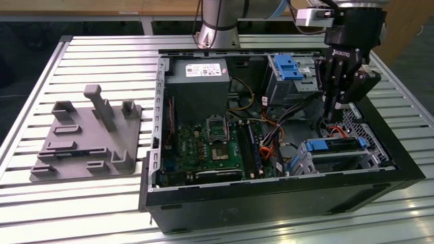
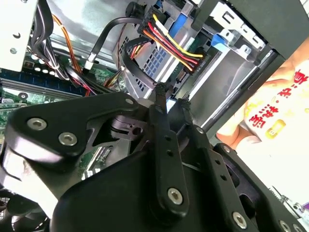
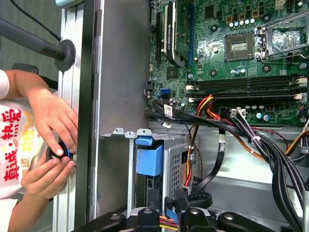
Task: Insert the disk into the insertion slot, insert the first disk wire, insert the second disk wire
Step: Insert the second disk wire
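The disk (image 1: 337,145) lies in the insertion slot (image 1: 347,162), a low perforated metal cage at the open computer case's near corner on the exterior view's right; its blue bracket (image 3: 149,159) shows at the end. My gripper (image 1: 330,121) reaches down into the case just behind the disk. In the second wrist view the gripper (image 2: 173,99) is closing on the end of a thin black wire (image 2: 133,60). A plug with red, yellow and black wires (image 2: 169,46) sits against the cage just past the fingertips.
A taller metal bay with a blue latch (image 1: 288,71) stands behind the gripper. The motherboard (image 1: 210,147) and power supply (image 1: 200,76) fill the case's left. A grey fixture plate (image 1: 81,137) lies on the table. A person's hands (image 3: 48,140) hold a small object beside the case wall.
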`<state>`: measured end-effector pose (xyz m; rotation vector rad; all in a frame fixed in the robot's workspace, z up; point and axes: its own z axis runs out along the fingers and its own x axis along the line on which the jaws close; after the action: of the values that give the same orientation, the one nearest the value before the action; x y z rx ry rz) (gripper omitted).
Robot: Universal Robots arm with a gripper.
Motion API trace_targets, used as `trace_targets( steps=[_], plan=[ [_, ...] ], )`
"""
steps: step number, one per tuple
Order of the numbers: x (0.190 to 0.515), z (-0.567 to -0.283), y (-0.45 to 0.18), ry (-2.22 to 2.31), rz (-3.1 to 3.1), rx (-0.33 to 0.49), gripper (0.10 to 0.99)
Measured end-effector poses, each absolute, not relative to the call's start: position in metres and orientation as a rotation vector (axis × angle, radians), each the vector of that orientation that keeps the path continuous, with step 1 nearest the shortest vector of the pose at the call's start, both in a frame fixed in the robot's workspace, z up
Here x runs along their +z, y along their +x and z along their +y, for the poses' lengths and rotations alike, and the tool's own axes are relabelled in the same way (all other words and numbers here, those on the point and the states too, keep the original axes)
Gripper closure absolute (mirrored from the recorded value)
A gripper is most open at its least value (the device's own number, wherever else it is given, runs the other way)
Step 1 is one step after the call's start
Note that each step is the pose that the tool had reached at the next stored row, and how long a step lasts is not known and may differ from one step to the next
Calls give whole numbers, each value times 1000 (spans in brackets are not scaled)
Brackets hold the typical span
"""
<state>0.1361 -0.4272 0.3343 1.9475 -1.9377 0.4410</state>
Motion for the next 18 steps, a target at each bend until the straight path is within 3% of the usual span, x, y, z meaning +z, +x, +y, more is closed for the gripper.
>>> trace_targets(
  steps=[18],
  plan=[
    [328,-426,138,1943,-1936,444,820]
  ],
)
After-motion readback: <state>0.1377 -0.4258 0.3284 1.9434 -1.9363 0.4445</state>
